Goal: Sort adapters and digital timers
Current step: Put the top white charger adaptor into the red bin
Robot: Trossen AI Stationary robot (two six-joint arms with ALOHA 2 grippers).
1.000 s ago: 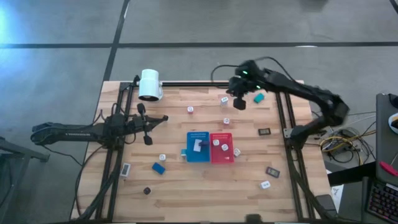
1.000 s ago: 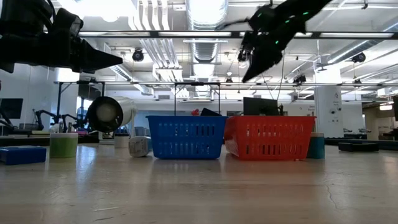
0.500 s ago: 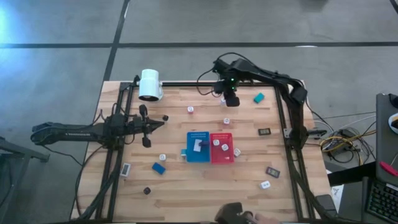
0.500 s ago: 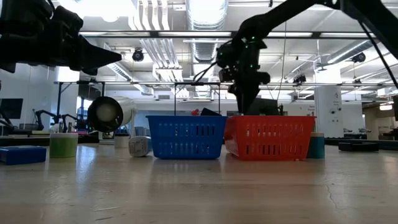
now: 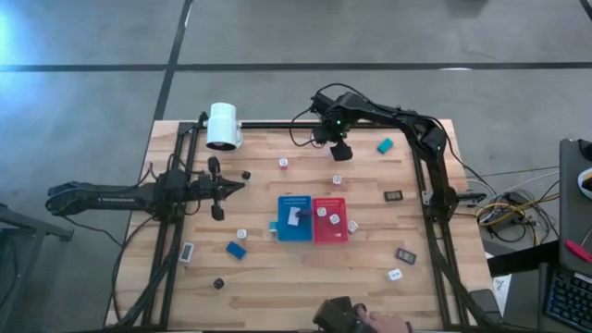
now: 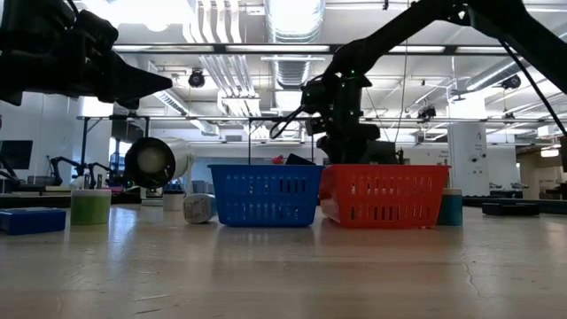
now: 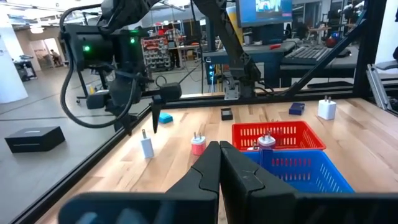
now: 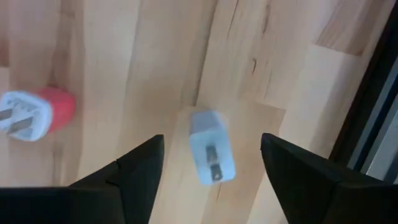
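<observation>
Both jaws of the right gripper (image 8: 211,177) gape empty over a white adapter (image 8: 210,154), hiding it from above.

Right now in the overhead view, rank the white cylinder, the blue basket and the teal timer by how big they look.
1. Blue basket and white cylinder: too alike to rank.
2. Teal timer: clearly smallest.

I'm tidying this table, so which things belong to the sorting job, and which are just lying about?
Job:
small white cube adapters
flat rectangular digital timers
blue plastic basket
red plastic basket

Lying about:
big white cylinder
small black round piece
</observation>
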